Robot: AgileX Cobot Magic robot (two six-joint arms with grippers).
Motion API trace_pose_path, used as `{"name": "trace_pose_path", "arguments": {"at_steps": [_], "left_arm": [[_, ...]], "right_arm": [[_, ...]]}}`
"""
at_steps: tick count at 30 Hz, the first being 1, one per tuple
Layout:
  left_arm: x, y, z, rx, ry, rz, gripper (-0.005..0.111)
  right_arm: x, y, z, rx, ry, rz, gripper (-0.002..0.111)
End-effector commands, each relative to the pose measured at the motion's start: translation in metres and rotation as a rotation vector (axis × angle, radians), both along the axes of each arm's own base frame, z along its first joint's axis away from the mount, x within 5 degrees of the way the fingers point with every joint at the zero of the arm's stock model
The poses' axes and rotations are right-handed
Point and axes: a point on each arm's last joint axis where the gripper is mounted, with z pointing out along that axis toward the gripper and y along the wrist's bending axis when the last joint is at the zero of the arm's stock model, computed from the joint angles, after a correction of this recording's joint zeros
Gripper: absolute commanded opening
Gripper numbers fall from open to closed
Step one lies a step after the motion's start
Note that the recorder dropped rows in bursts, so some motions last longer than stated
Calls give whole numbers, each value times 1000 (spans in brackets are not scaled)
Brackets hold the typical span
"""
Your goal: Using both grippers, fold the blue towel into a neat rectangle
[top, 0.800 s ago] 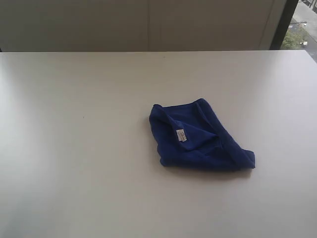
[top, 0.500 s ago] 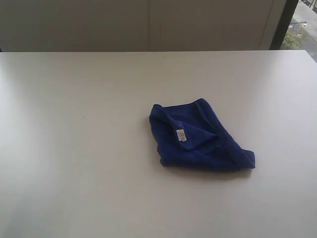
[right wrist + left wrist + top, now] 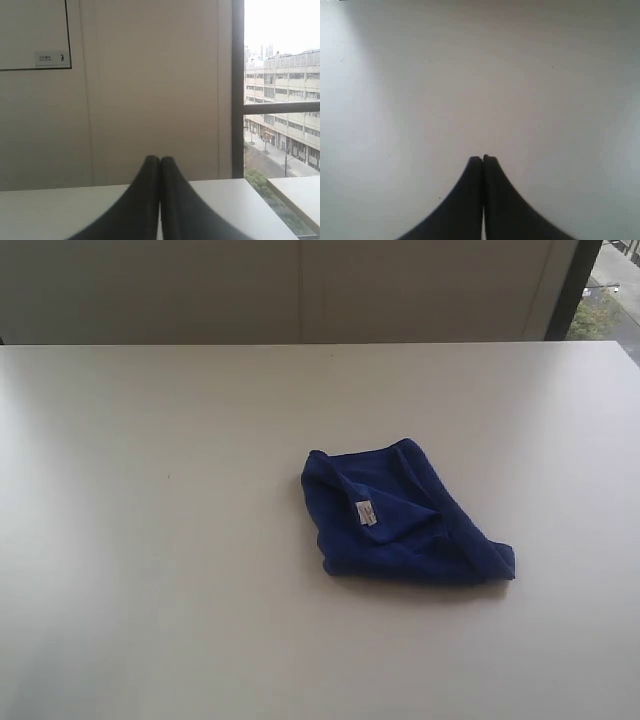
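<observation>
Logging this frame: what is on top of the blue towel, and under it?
On the blue towel: only its own folded flap and white label. Under it: the table; anything between is hidden.

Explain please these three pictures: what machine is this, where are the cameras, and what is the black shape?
This is a robot with two arms; each arm ends in a pair of black jaws. One picture comes from a camera off the arms: it shows a white table with a crumpled blue towel, its white label facing up. No arm appears there. The other two come from cameras on the wrists. The black shape is the jaws seen up close. The left jaws are shut over bare table; the right jaws are shut too, pointing at a wall and a window. Nothing is held, and the towel is not yet folded neatly.
</observation>
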Motion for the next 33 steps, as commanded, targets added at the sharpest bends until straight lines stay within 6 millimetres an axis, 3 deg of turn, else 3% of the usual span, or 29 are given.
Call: {"name": "trace_pose_path", "arguments": {"at_steps": [1, 9, 18, 33], "left_arm": [[0, 0, -2, -13, 0, 4, 0], [0, 0, -2, -13, 0, 4, 0], [0, 0, -2, -13, 0, 4, 0], [0, 0, -2, -13, 0, 4, 0]], "right_arm": [[-1, 0, 0, -1, -21, -3, 0], [-1, 0, 2, -3, -39, -4, 0], [-8, 0, 19, -30, -234, -15, 0], [-12, 0, 25, -41, -320, -19, 0]]}}
